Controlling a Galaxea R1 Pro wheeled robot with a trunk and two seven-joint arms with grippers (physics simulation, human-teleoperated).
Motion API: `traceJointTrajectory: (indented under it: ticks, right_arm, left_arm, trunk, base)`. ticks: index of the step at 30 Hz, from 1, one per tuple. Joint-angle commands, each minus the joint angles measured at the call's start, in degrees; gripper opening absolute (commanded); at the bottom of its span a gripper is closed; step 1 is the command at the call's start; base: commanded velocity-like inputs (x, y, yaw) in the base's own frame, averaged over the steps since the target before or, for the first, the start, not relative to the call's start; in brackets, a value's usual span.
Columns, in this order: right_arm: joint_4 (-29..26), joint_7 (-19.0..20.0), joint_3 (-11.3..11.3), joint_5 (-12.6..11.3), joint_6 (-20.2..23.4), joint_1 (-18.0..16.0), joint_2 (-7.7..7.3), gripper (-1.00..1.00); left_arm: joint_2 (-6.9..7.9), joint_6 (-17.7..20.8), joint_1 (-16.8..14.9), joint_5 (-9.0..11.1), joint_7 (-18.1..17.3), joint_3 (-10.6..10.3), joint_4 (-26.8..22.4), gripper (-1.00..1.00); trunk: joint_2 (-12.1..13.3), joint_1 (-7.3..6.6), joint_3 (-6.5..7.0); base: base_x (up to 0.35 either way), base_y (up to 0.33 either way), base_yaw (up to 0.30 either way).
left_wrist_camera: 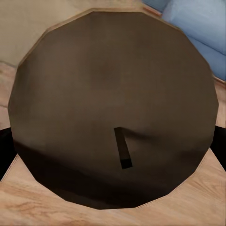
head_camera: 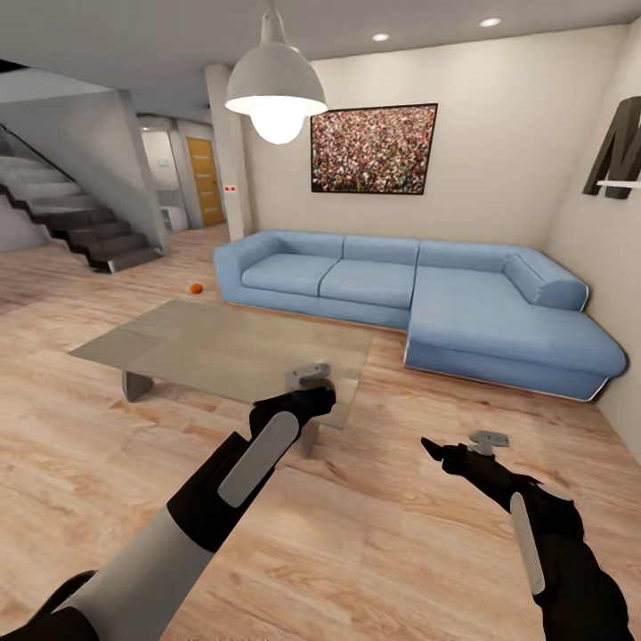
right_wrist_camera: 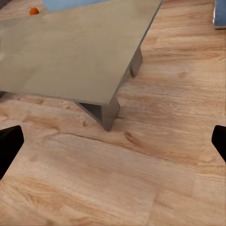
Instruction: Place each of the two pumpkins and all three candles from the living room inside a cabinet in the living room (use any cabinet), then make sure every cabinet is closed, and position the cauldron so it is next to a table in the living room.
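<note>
A dark brown candle (left_wrist_camera: 113, 94) with a short dark wick sits close up in the left wrist view, and my left gripper (head_camera: 305, 398) is shut on it above the near corner of the glass-topped table (head_camera: 205, 343). My right gripper (head_camera: 438, 449) hangs open over the wooden floor to the right of the table (right_wrist_camera: 80, 47), with nothing between its black fingertips (right_wrist_camera: 9, 143). One small orange pumpkin (head_camera: 196, 288) lies on the floor beyond the table's far side, near the sofa's left end; this pumpkin (right_wrist_camera: 33, 10) is also in the right wrist view.
A blue L-shaped sofa (head_camera: 427, 294) runs along the back wall and the right side. A pendant lamp (head_camera: 276, 89) hangs overhead. Stairs (head_camera: 80, 223) rise at the far left beside a hallway with an orange door (head_camera: 206, 181). Wooden floor (head_camera: 374, 552) lies around the table.
</note>
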Motion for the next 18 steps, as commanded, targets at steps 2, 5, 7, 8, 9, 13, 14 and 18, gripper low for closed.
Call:
traceJointTrajectory:
  ticks: [2, 5, 7, 8, 9, 13, 14, 18]
  right_arm:
    - [0.0, 0.0, 0.0, 0.0, 0.0, 0.0, 0.00, 1.00]
    - [0.0, 0.0, 0.0, 0.0, 0.1, 0.0, -0.03, 1.00]
    - [0.0, 0.0, 0.0, 0.0, 0.1, 0.0, -0.07, 1.00]
    - [0.0, 0.0, 0.0, 0.0, 0.1, 0.0, -0.08, 1.00]
    - [0.0, 0.0, 0.0, 0.0, 0.1, 0.0, -0.08, 1.00]
    - [0.0, 0.0, 0.0, 0.0, 0.1, 0.0, -0.09, 1.00]
    - [0.0, 0.0, 0.0, 0.0, 0.1, 0.0, -0.09, 1.00]
    - [0.0, 0.2, 0.0, 0.0, 0.1, 0.0, -0.09, 1.00]
  left_arm:
    - [0.00, 0.0, 0.0, -0.1, 0.0, 0.0, 0.0, -1.00]
    - [0.00, 0.0, 0.0, -0.1, 0.0, 0.0, 0.0, -1.00]
    - [0.00, 0.0, 0.0, -0.1, 0.0, 0.0, 0.0, -1.00]
    - [0.00, 0.0, 0.0, -0.1, 0.0, 0.0, 0.0, -1.00]
    - [0.00, 0.0, 0.0, -0.1, 0.0, 0.0, 0.0, -1.00]
    - [0.00, 0.0, 0.0, -0.1, 0.0, 0.0, 0.0, -1.00]
    - [0.00, 0.0, 0.0, -0.1, 0.0, 0.0, 0.0, -1.00]
    - [0.04, 0.0, 0.0, -0.1, 0.0, 0.0, 0.0, -1.00]
  trunk:
    - [0.8, -0.45, 0.36]
    - [2.0, -1.10, 0.90]
    - [2.8, -1.54, 1.26]
    - [3.2, -1.76, 1.44]
    - [3.6, -1.98, 1.62]
    - [5.2, -2.86, 2.34]
    - [5.6, -3.08, 2.52]
    - [7.2, -3.96, 3.24]
  base:
    - [0.000, 0.000, 0.286]
    - [0.000, 0.000, 0.286]
    - [0.000, 0.000, 0.286]
    - [0.000, 0.000, 0.286]
    - [0.000, 0.000, 0.286]
    - [0.000, 0.000, 0.286]
    - [0.000, 0.000, 0.286]
    - [0.000, 0.000, 0.173]
